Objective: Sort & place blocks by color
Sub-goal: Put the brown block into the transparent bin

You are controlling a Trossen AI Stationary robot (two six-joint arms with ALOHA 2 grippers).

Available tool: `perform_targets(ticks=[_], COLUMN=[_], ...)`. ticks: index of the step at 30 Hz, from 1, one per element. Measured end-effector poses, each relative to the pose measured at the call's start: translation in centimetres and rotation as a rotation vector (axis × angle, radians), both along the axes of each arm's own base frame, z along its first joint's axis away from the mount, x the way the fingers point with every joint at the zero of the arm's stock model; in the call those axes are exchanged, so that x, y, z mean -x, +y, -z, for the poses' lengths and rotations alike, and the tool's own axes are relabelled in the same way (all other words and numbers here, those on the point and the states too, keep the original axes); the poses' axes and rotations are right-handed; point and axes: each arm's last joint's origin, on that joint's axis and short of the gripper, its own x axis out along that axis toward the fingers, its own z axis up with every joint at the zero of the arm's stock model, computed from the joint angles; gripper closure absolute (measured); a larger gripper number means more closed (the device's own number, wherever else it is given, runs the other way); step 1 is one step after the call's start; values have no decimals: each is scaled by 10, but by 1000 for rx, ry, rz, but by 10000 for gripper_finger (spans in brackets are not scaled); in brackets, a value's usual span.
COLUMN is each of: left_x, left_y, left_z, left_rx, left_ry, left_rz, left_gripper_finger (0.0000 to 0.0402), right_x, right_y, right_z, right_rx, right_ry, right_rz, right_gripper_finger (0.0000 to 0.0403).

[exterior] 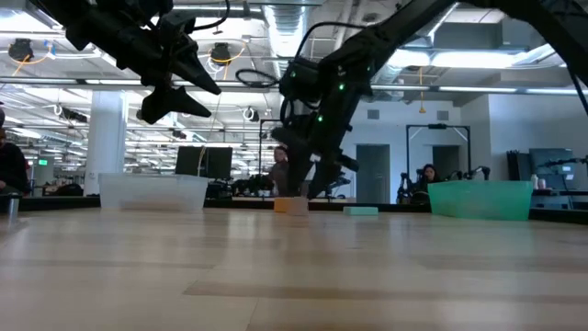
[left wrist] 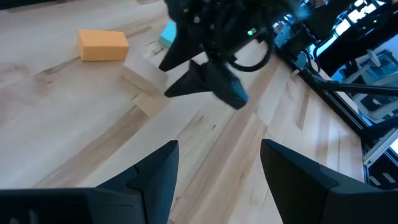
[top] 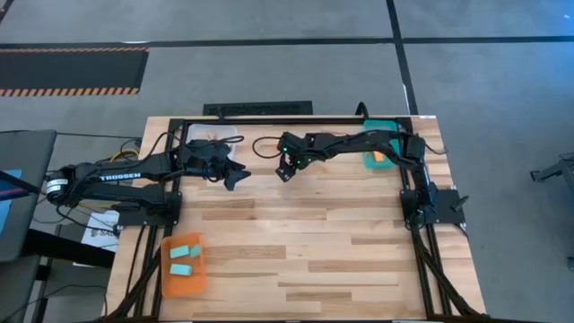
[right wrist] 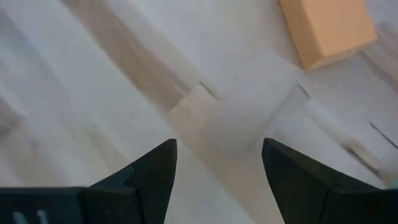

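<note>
- The right gripper (top: 284, 171) hangs with its fingers wide apart, just over a tan block (right wrist: 214, 118) near the middle of the desk's (top: 305, 251) far edge.
- An orange block (left wrist: 103, 45) lies just beside the tan one, with a light blue block (left wrist: 166, 33) close by.
- To do this well, it should go straight down, with one finger on each side of the tan block, and not bump the orange one.
- The left gripper (top: 235, 175) waits close by, fingers spread too.
- The wood desk is flat and smooth.
- An orange tray (top: 184, 266) with three blue blocks sits near the front left corner, a teal tray (top: 374, 148) by the far right corner.
- Behind is a big bright room.

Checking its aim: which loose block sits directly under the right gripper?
The tan wood block, centred below the right gripper; the orange block lies off to one side.
</note>
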Motion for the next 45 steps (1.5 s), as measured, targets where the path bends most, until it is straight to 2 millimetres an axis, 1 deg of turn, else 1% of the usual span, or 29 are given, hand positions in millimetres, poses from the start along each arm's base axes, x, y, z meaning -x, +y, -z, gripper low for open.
perform_targets(ticks=[4, 6, 13, 17, 21, 27, 33, 35, 39, 41, 43, 45], left_x=[0, 1, 1, 1, 1, 1, 1, 1, 1, 0, -5, -12], left_y=[0, 0, 0, 0, 0, 0, 0, -1, -1, 0, 3, 5], left_z=[1, 2, 2, 2, 2, 2, 2, 2, 2, 3, 5, 9], left_rx=[-1, 1, -10, -10, -16, -23, -28, -26, -9, 41, 88, 124], left_ry=[9, 20, 22, 22, 22, 23, 26, 24, 24, 16, 1, -6], left_rz=[2, 2, 0, 0, 2, 9, 26, 39, 34, -36, -89, -115], left_gripper_finger=[188, 187, 187, 187, 187, 187, 187, 187, 187, 187, 188, 193], right_x=[5, 6, 11, 9, 8, 6, 4, 7, 15, 22, 35, 49], right_y=[2, 0, -11, -8, -4, 0, 8, 11, 13, 15, 20, 26], right_z=[-21, -25, -25, -25, -26, -26, -26, -28, -46, -59, -76, -98], right_rx=[13, 26, -44, -15, 12, 4, 28, 50, 69, 70, 80, 112], right_ry=[-33, -39, -66, -71, -74, -87, -76, -51, -42, -38, -16, -12], right_rz=[2, 30, 208, 254, 263, 306, 287, 288, 262, 247, 247, 254], right_gripper_finger=[143, 143, 143, 143, 153, 184, 207, 212, 218, 221, 224, 228])
